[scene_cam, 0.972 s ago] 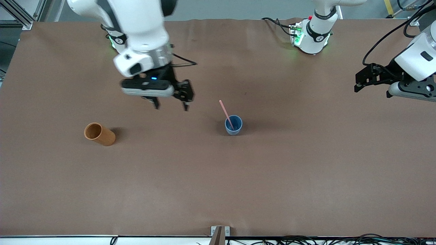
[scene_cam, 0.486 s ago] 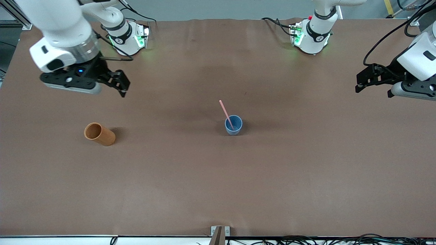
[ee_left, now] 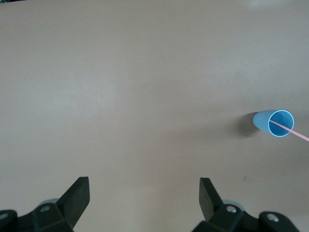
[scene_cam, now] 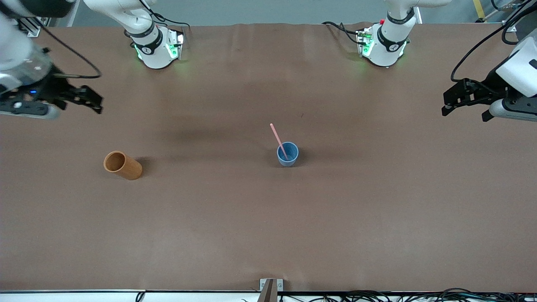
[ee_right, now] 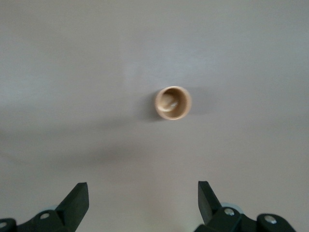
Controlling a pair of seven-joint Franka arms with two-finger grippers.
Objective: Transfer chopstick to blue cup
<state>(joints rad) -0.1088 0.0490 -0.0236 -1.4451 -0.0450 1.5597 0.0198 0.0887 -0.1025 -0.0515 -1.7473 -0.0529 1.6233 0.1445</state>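
Note:
The blue cup (scene_cam: 288, 154) stands upright near the middle of the table. The pale pink chopstick (scene_cam: 277, 139) stands in it, leaning on the rim with its upper end tilted toward the robots' bases. Both show in the left wrist view, the cup (ee_left: 274, 123) with the chopstick (ee_left: 289, 130) across its mouth. My right gripper (scene_cam: 90, 100) is open and empty, up in the air at the right arm's end of the table. My left gripper (scene_cam: 455, 100) is open and empty, up over the left arm's end.
An orange-brown cylindrical cup (scene_cam: 123, 165) stands toward the right arm's end of the table, about as near to the front camera as the blue cup; it shows from above in the right wrist view (ee_right: 173, 103). A small metal bracket (scene_cam: 271, 286) sits at the table's near edge.
My right gripper has swung away from beside the blue cup out to the right arm's end of the table. The left gripper has barely moved. Cup and chopstick have not moved.

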